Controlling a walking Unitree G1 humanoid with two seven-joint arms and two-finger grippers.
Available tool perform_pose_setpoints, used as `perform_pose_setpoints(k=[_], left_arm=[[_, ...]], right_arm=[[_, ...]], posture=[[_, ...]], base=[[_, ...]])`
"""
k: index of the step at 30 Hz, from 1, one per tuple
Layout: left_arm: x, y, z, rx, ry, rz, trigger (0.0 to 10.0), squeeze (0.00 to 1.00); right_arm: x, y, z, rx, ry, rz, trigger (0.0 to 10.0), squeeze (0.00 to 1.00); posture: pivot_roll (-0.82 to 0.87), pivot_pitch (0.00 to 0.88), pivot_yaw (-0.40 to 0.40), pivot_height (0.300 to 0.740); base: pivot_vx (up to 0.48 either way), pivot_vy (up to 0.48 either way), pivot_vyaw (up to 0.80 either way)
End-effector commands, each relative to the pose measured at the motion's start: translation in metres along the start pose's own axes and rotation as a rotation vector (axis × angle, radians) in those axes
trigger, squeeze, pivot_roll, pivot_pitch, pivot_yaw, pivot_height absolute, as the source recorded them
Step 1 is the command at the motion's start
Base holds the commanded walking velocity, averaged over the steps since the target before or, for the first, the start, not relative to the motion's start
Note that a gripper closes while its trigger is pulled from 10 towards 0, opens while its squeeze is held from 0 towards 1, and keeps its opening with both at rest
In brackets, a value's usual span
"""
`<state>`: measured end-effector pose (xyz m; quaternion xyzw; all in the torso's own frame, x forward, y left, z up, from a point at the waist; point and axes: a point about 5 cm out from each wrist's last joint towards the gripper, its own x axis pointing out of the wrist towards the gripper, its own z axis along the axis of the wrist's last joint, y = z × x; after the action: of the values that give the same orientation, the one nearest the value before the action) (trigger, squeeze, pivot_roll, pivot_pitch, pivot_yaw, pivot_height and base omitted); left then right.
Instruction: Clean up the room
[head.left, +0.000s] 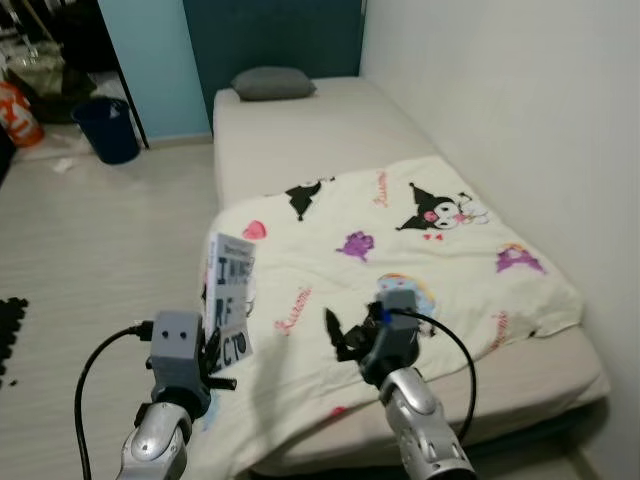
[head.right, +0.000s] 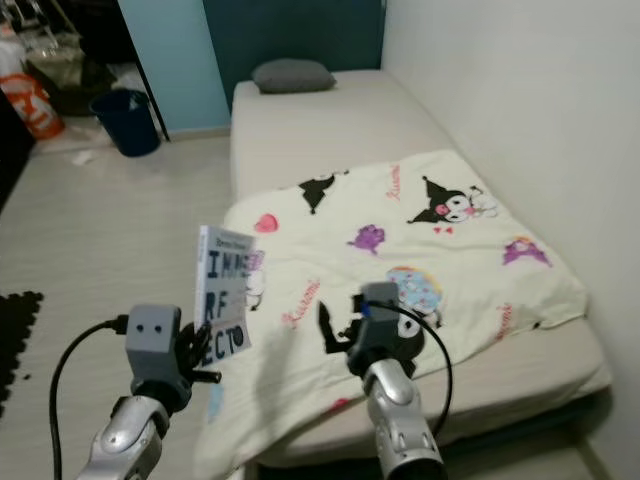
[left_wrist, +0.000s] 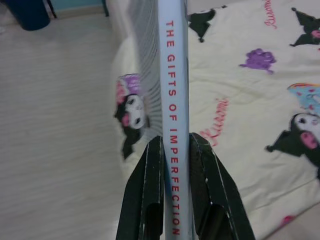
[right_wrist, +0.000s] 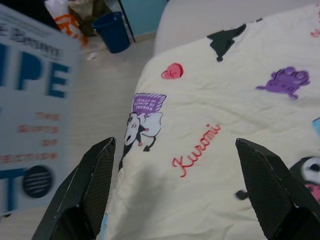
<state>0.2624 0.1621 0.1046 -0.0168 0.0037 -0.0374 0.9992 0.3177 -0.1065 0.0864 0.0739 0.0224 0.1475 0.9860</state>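
My left gripper (head.left: 215, 362) is shut on a pale blue book (head.left: 230, 297), held upright at the bed's near left corner. Its spine (left_wrist: 173, 100) reads "The Gifts of Imperfection" and runs between the two black fingers (left_wrist: 146, 195). My right gripper (head.left: 342, 338) stands open above the cream cartoon-print blanket (head.left: 400, 270), with nothing between its fingers (right_wrist: 87, 190). The book's cover (right_wrist: 30, 115) fills one side of the right wrist view, just beside that gripper.
The bed (head.left: 330, 130) lies against the right wall, with a grey pillow (head.left: 272, 82) at its far end. A dark blue bin (head.left: 107, 128) and an orange bag (head.left: 18, 113) stand on the wooden floor at the far left. A black mat edge (head.left: 10, 325) lies at left.
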Motion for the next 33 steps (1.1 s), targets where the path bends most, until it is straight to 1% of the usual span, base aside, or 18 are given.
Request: perform_pose_setpoints(k=[1,28,29,31,33], left_arm=[[-0.0016,0.0021,0.0033,-0.003,-0.015,0.005,10.0,0.0],[-0.0017,0.0072,0.006,0.001,-0.013,0.017,10.0,0.0],[-0.0016,0.0072,0.0067,0.014,-0.014,0.016,10.0,0.0],[-0.0014,0.0075,0.007,0.04,-0.009,0.02,10.0,0.0],[-0.0012,0.0079,0.0058,0.027,0.006,0.029,10.0,0.0]], right_arm=[[-0.0025,-0.0019,-0.0044,0.014,0.011,-0.014,10.0,0.0],[-0.0002,0.0032,-0.0059,0.026,0.013,-0.006,10.0,0.0],[-0.0001,0.0031,-0.006,0.027,0.013,-0.006,10.0,0.0],[0.0001,0.0032,-0.006,0.029,0.012,-0.007,10.0,0.0],[0.0005,0.0034,-0.0058,0.031,0.01,-0.008,10.0,0.0]], posture=[[0.06,0.178,0.014,0.74],[0.07,0.183,0.017,0.74],[0.07,0.181,0.018,0.74],[0.08,0.18,0.02,0.74],[0.08,0.179,0.022,0.74]], base=[[0.0,0.416,0.0],[0.0,0.414,0.0],[0.0,0.0,0.0],[0.0,-0.48,0.0],[0.0,-0.48,0.0]])
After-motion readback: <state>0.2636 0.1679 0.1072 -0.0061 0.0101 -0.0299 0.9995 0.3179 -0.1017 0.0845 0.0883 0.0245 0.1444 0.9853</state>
